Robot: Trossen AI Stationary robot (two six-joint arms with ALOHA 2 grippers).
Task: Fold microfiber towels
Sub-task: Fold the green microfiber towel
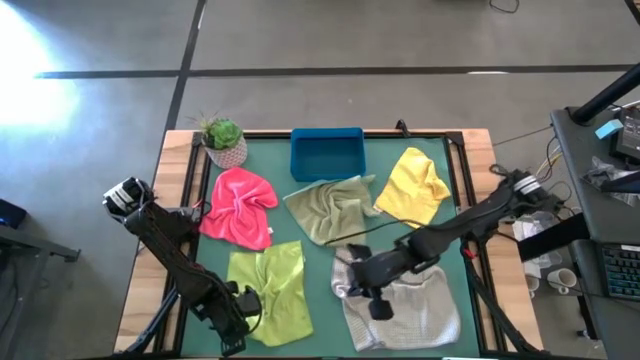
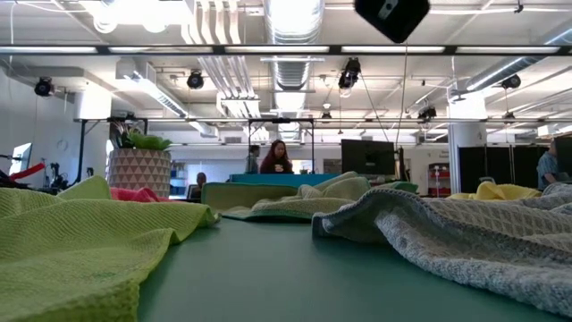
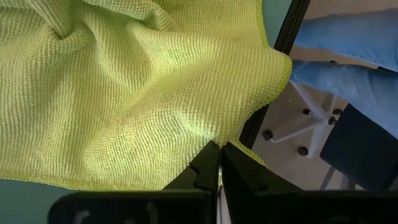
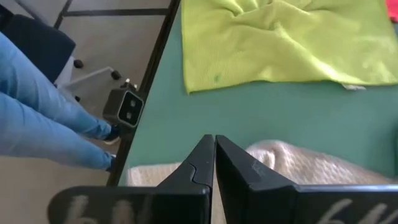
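The lime green towel lies rumpled at the table's near left. My left gripper is shut on it at its near edge, and shows in the high view. The light grey towel lies bunched at the near right. My right gripper is shut and empty, raised above the grey towel's left part, and shows in the high view. The hot pink towel, olive towel and yellow towel lie crumpled farther back. My left gripper pinches the lime towel's edge between its two fingertips, a short way from a corner that reaches over the table's near frame. Creases in the cloth run together at the fingertips. One layer or several, I cannot tell. The rest of the towel lies on the table.
A blue tray and a small potted plant stand at the table's far edge. The low camera sits at the near edge. A person in blue jeans stands close by the near edge. Bare green table lies between the lime and grey towels.
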